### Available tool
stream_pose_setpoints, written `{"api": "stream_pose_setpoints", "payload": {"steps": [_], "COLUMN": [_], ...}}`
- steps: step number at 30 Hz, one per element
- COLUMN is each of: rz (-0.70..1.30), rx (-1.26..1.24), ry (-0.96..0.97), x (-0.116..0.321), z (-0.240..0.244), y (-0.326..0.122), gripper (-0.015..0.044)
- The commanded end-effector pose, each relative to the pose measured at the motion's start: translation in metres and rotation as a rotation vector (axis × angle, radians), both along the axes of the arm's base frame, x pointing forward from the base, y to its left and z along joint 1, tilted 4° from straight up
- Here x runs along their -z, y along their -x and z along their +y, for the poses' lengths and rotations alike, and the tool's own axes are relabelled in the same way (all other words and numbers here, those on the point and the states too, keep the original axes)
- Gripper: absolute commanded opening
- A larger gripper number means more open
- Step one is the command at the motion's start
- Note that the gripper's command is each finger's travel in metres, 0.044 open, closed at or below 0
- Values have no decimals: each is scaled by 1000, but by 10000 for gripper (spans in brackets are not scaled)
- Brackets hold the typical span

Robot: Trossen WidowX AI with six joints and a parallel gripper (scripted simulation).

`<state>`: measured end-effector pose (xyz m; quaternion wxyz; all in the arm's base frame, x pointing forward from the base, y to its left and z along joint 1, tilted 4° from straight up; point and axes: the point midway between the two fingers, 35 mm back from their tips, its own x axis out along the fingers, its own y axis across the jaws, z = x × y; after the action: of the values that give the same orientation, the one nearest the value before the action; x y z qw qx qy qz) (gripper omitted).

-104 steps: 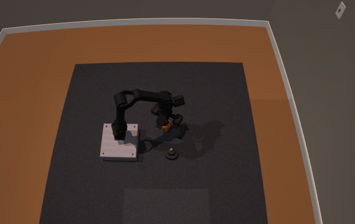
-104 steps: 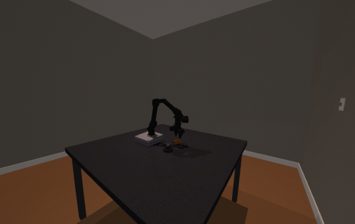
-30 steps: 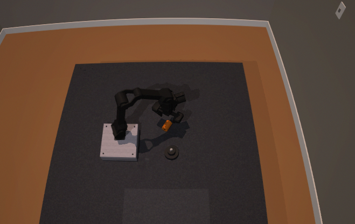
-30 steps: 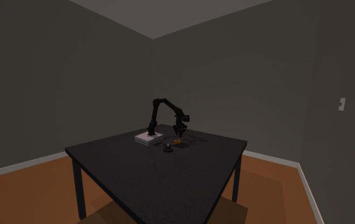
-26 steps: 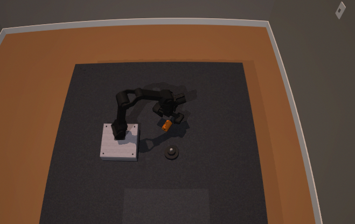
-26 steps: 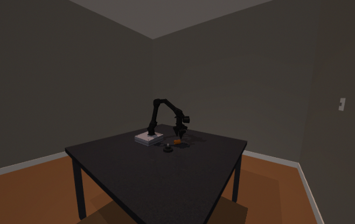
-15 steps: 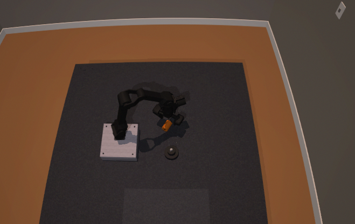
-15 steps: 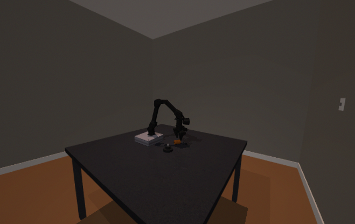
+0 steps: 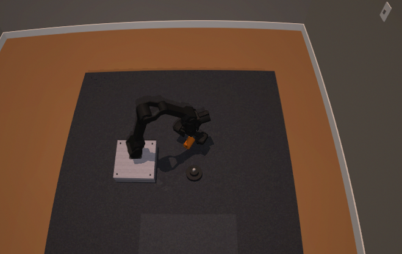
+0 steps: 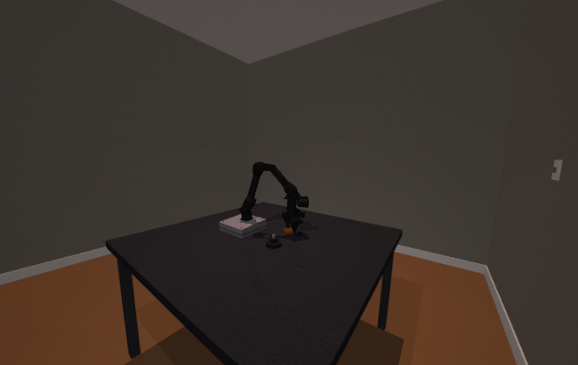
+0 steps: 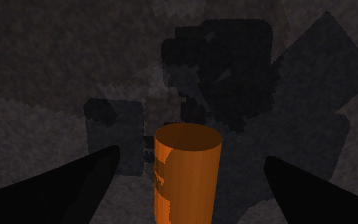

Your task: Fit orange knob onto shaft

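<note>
At lower centre of the wrist view, the orange knob (image 9: 189, 142) (image 10: 287, 231) (image 11: 186, 175) lies between spread, unladen gripper (image 9: 190, 134) (image 10: 292, 231) (image 11: 191, 157) fingers; grasping comes next, presumably by closing.

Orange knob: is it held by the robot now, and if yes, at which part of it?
Nothing is held. The hand is open, with its fingers apart on both sides of the orange knob.
</note>
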<state>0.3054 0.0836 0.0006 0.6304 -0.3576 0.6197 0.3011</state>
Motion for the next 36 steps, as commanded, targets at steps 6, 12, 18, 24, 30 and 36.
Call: {"api": "stream_pose_setpoints", "payload": {"steps": [6,12,18,24,30,36], "rz": [9,9,9,9,9,7], "rx": [-5,-5,-5,-5,-5,-4], "ry": [-2,-2,-2,-2,-2,-4], "x": [14,14,14,14,14,14], "z": [-1,-1,-1,-1,-1,-1], "y": [3,3,3,3,3,3], "gripper": [440,282,240,233,193,181]}}
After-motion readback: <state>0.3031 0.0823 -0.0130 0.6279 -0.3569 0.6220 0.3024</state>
